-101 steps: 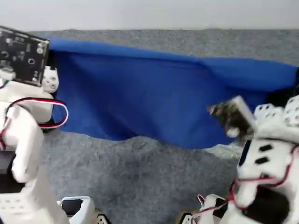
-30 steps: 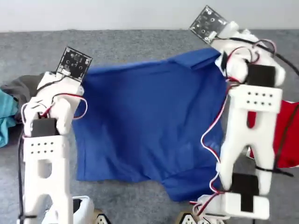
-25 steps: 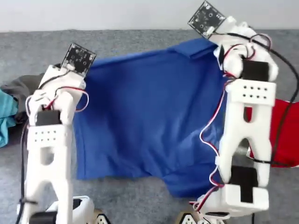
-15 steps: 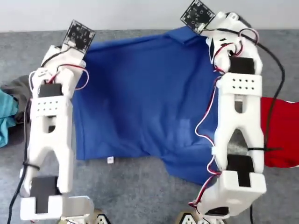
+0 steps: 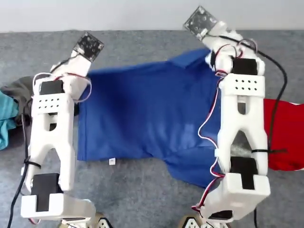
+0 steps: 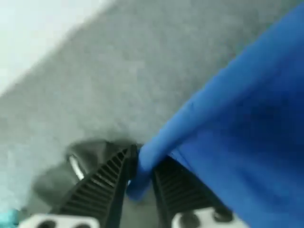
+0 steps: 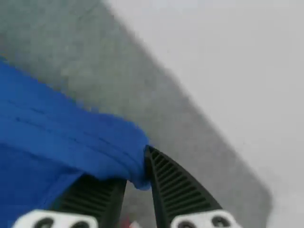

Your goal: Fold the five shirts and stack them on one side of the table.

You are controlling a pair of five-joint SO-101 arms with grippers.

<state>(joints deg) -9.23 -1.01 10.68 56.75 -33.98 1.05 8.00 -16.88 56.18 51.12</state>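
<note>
The blue shirt [image 5: 152, 118] is plain solid blue on the speckled grey table [image 5: 142, 199]. A red shirt [image 5: 292, 133] lies at the right edge, with a teal cloth [image 5: 4, 118] and a dark grey cloth [image 5: 14, 90] at the left. The left arm [image 5: 50, 137] and right arm [image 5: 242, 123] are white, with black blocks and red wires.

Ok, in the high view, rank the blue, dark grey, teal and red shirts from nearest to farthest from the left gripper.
1. blue shirt, held in the left gripper.
2. dark grey shirt, just left of that arm.
3. teal shirt, farther left, at the view's edge.
4. red shirt, far right, across the table.
</note>
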